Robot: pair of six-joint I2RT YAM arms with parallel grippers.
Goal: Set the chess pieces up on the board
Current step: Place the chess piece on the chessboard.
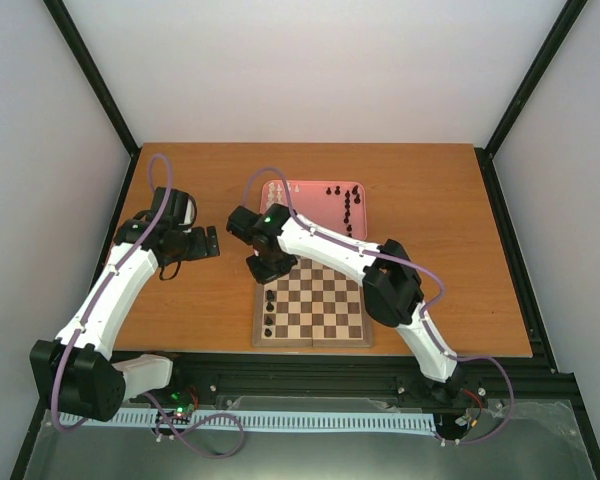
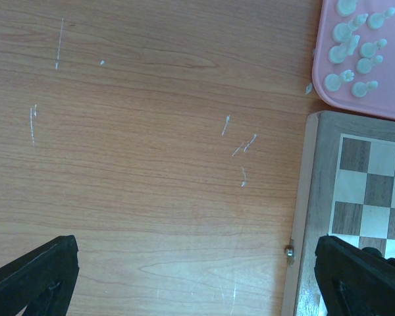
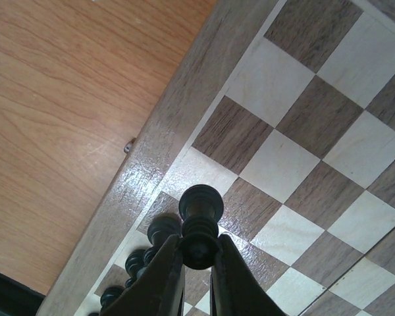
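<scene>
The board (image 1: 325,300) lies at the table's near middle, and black chess pieces (image 1: 270,310) stand in its left column. My right gripper (image 1: 263,270) hovers over the board's far-left corner, shut on a black chess piece (image 3: 201,220). The fingers (image 3: 161,283) pinch its upper part, well above the squares by the left border (image 3: 184,125). More black pieces (image 3: 159,232) stand in a row in front of it. My left gripper (image 2: 197,276) is open over bare table, left of the board (image 2: 368,178). Cream-white pieces (image 2: 355,52) lie in the pink tray (image 2: 388,99).
The pink tray (image 1: 315,228) sits right behind the board, with black pieces (image 1: 348,205) on its right and white ones (image 1: 283,190) on its left. A small metal latch (image 2: 290,251) sticks out of the board's left edge. Black frame posts stand at the table's far corners.
</scene>
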